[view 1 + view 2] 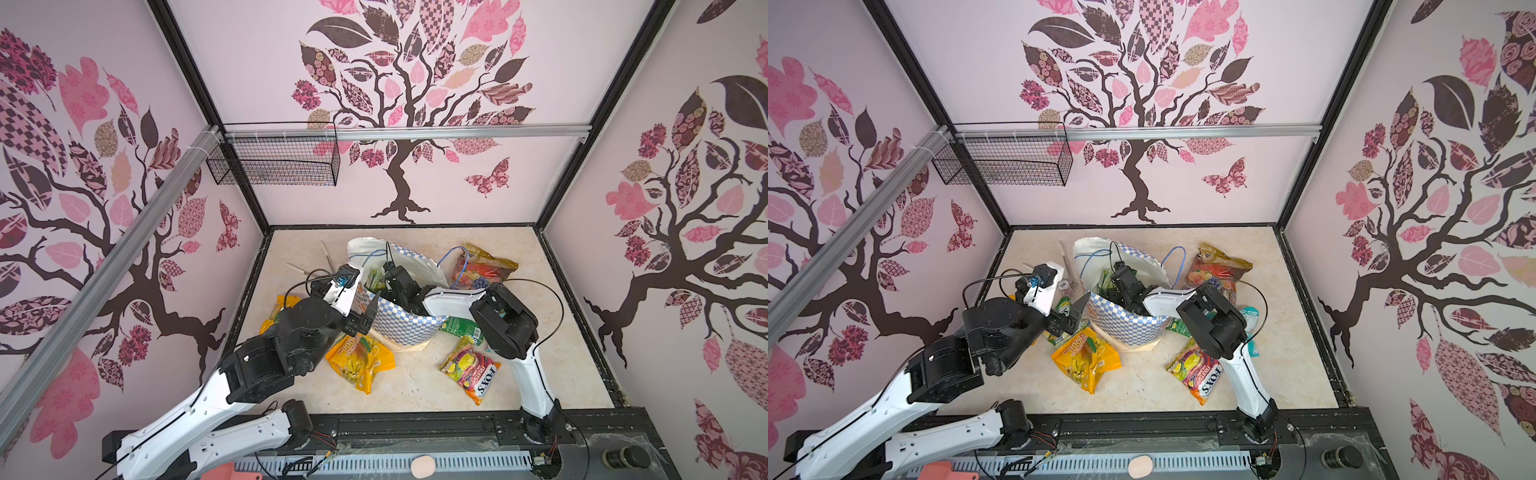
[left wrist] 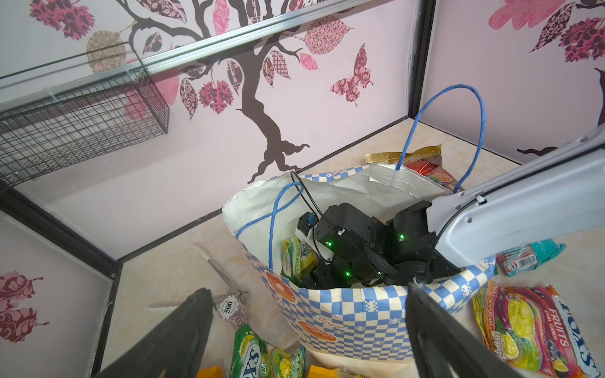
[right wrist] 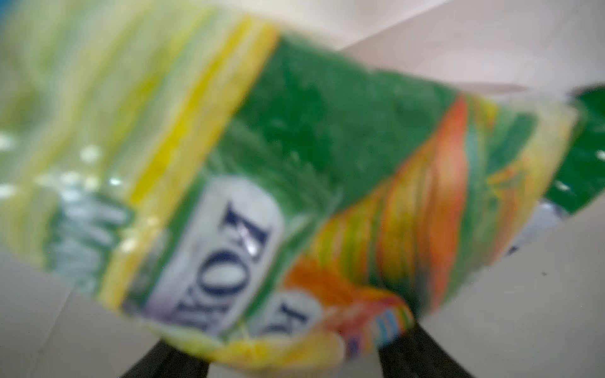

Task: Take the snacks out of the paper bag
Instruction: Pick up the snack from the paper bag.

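In the right wrist view a green and yellow FOX'S packet [image 3: 294,157] fills the picture, all blurred. Of the right hand [image 3: 294,358] only two dark finger stubs show, cut off by the edge; whether it grips the packet cannot be told. In both top views the paper bag [image 1: 399,326] hides that hand's tips. The left arm [image 1: 307,332] covers most of a yellow packet [image 1: 277,309] at the bag's 9 o'clock. The right arm [image 1: 503,324] covers part of a green packet [image 1: 461,328] at 4 o'clock. In the left wrist view the edge cuts both fingers of the left hand [image 2: 307,291], and one finger partly hides the scissors [image 2: 222,275].

Blue-and-white checkered paper bag [image 1: 401,326] (white inside), green-yellow packet [image 3: 311,131]
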`<act>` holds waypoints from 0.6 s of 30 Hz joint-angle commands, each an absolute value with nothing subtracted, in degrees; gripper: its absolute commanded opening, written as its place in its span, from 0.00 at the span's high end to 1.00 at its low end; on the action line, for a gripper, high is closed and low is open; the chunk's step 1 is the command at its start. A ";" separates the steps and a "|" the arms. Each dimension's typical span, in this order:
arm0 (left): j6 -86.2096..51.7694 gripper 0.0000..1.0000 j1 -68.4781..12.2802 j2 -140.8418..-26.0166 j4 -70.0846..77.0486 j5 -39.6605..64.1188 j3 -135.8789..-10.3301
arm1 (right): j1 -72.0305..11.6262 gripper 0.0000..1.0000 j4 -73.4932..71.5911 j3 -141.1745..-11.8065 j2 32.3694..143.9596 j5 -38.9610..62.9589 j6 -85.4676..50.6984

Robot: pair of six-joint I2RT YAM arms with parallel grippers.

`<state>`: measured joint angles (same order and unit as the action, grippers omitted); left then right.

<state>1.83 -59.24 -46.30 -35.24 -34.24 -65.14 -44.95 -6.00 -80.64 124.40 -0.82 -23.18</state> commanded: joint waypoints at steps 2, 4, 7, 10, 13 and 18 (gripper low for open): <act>1.23 0.07 -58.89 -45.63 -35.30 -34.00 -66.35 | -45.01 0.44 -4.56 -80.92 125.82 0.88 -23.56; 1.19 0.07 -58.89 -45.56 -35.31 -34.10 -66.27 | -45.02 0.58 -5.15 -80.27 124.80 0.69 -23.63; 1.14 0.07 -58.89 -45.50 -35.35 -34.10 -66.16 | -44.90 0.77 -5.88 -79.33 123.00 0.03 -23.98; 1.23 0.07 -58.86 -45.55 -35.24 -34.19 -66.16 | -44.76 0.88 -5.75 -79.19 121.33 -0.15 -24.06; 1.21 0.07 -58.80 -45.66 -35.09 -34.10 -66.18 | -44.74 0.94 -5.54 -78.98 119.52 0.00 -23.95; 1.21 0.07 -58.75 -45.75 -35.03 -34.10 -66.17 | -44.71 0.99 -5.10 -78.40 115.83 0.00 -23.87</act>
